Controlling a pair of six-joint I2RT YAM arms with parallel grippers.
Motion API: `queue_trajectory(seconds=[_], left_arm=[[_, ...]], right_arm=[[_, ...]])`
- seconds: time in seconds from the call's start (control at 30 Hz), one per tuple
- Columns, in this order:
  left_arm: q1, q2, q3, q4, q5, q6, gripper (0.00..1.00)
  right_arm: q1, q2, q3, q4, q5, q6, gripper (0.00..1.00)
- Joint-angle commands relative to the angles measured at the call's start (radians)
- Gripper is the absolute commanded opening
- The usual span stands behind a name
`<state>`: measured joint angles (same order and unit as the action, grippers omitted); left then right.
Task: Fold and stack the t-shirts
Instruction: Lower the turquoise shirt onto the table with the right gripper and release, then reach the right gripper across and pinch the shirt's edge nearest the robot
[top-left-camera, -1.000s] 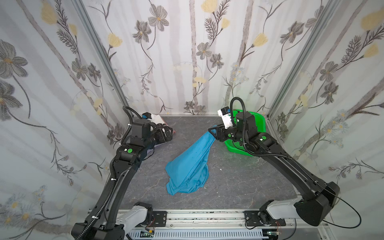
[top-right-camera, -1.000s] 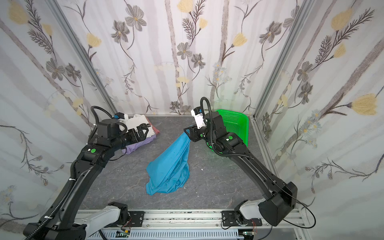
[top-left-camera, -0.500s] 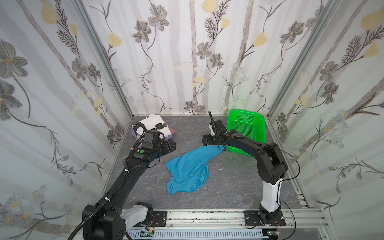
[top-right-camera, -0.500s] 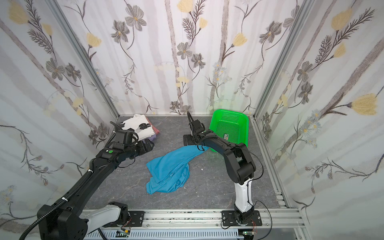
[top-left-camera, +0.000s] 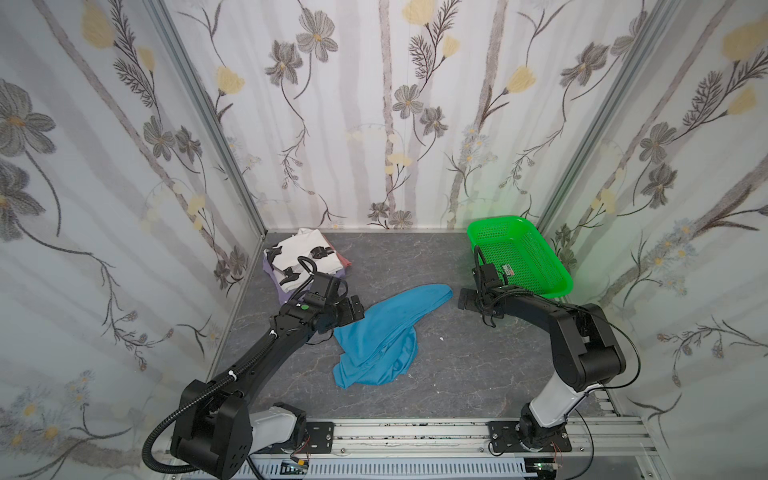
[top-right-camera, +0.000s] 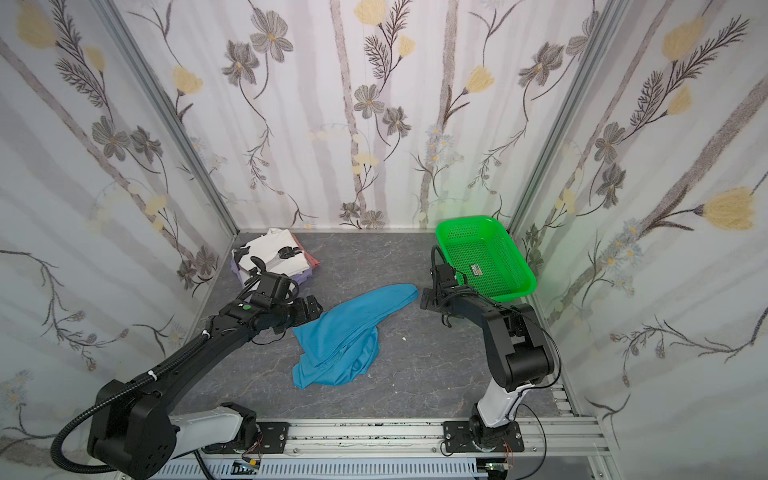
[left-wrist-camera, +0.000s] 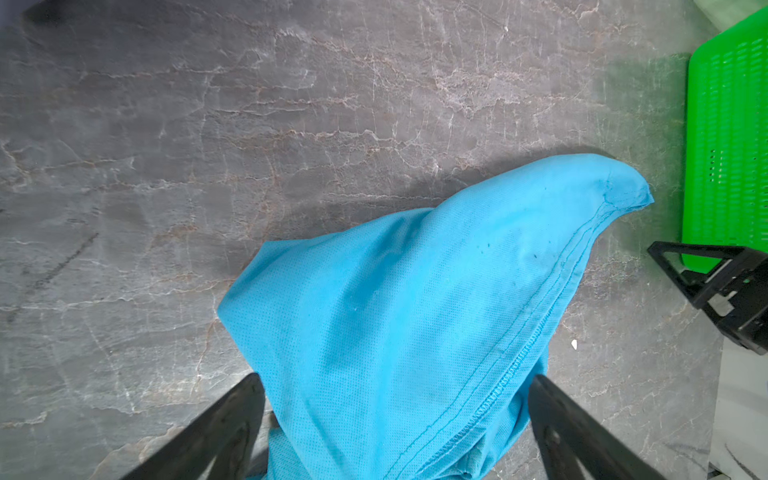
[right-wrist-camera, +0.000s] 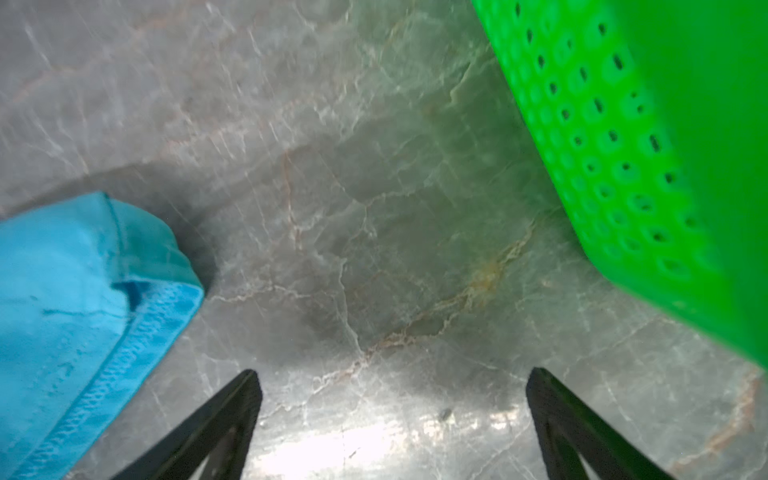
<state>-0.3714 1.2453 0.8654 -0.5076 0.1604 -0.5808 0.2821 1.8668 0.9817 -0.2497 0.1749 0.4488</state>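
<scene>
A bright blue t-shirt lies crumpled mid-table, one end stretched toward the back right. My left gripper hovers open at its left edge. In the left wrist view the blue cloth runs between the spread fingers of that gripper. My right gripper stands open and empty just right of the shirt's tip. Folded t-shirts are stacked at the back left: white with black print on top, lavender and pinkish-red beneath.
A green mesh basket stands at the back right, close behind the right gripper. Patterned walls enclose the table on three sides. A metal rail runs along the front edge.
The right gripper has let go of the blue t-shirt and drawn back to the right; the shirt now lies flat. The left gripper has come down and rightward to the shirt's edge.
</scene>
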Motion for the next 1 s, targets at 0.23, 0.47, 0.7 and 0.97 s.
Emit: queue_trajectory(seconds=[0.23,0.47,0.7,0.97], left_arm=[[-0.001,-0.019,0.01,0.007,-0.01,-0.004,1.0],[-0.001,-0.067,-0.043,0.005,-0.015,-0.011,1.0],[-0.001,-0.066,-0.082,-0.032,-0.029,-0.02,1.0],[0.005,-0.129,-0.205,-0.048,-0.043,-0.112,0.98]], right_arm=[[-0.078,0.172,0.32,-0.119,-0.059,-0.083,1.0],[-0.086,0.3,0.546,-0.183,-0.208,-0.149,1.0],[0.106,-0.03,0.283,0.03,-0.441,-0.308,0.99],[0.518,-0.254,0.009,0.119,-0.342,-0.321,0.9]])
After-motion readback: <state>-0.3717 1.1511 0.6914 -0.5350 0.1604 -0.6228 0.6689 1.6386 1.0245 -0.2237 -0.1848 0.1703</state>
